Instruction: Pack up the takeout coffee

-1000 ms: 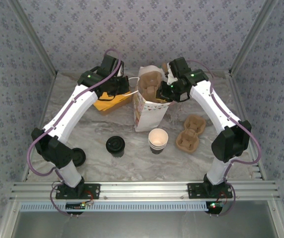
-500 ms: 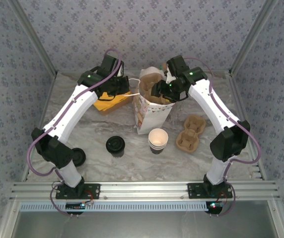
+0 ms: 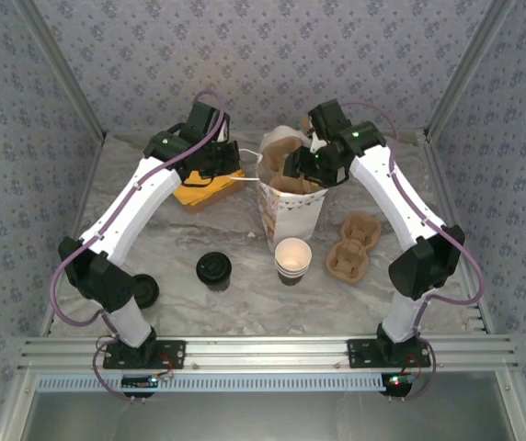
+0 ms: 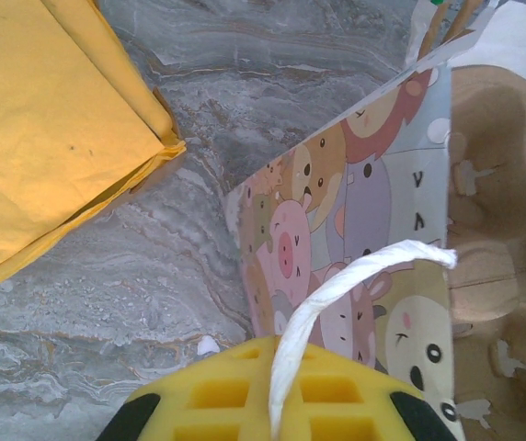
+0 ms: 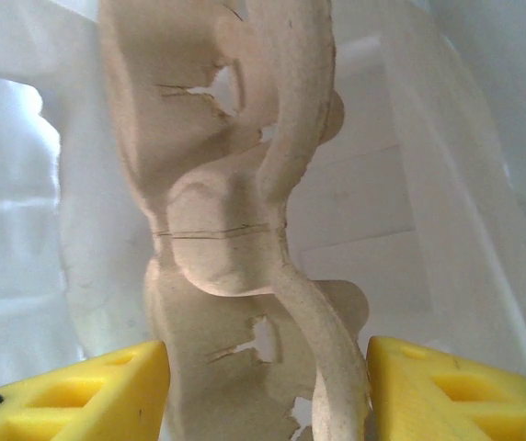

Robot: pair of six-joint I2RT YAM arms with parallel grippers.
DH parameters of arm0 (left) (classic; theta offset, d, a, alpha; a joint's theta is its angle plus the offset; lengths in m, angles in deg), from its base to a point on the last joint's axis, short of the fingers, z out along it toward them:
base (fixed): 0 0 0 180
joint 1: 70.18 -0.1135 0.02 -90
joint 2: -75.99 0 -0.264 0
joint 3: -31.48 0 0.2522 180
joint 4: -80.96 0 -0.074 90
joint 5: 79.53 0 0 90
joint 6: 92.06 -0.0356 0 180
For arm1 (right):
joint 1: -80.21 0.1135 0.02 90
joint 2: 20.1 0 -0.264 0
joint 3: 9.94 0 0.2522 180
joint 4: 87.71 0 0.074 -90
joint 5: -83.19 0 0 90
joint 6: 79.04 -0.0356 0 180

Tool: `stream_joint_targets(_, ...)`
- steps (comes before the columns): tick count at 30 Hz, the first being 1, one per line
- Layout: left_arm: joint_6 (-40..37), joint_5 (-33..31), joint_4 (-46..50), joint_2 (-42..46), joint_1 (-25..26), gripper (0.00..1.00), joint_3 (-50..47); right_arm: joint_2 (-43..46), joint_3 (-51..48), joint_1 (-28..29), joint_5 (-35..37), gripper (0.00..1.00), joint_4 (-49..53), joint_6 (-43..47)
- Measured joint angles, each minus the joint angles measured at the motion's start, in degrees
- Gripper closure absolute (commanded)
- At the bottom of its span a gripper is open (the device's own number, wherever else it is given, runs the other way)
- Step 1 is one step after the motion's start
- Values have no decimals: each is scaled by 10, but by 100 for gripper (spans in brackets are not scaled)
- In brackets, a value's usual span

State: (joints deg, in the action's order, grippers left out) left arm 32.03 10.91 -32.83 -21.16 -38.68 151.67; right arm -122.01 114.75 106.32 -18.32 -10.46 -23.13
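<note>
Carrier [image 3: 281,152] in bag [image 3: 291,216]; right pincer [image 5: 263,386] wide astride it, left pincer [image 4: 270,413] pinching handle [image 4: 401,250]. Next: fetch coffee [image 3: 292,255] near bag.

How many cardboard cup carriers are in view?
2. One carrier stands inside the paper bag; the other carrier lies on the table, right of the coffee cup. The bag may hide more.

Cardboard carrier [image 3: 280,152] base hidden within paper bag [image 3: 292,216], left hand [image 4: 272,413] edge-cropped.
</note>
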Motion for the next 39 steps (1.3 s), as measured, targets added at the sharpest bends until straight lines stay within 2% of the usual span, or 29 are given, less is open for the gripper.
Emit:
stream_joint_targets(16,0,2,0,0,1,100,0,0,35,39,113,37,11,11)
stream_joint_targets(20,0,2,0,0,1,100,0,1,37,51,129,47,2,25)
stream_joint_targets(25,0,2,0,0,2,100,0,1,40,66,153,51,-7,42)
stream_joint_targets(27,-1,2,0,0,4,100,0,1,42,73,159,57,-12,50)
stream_joint_targets(39,-2,2,0,0,5,100,0,-1,57,77,155,57,-18,57)
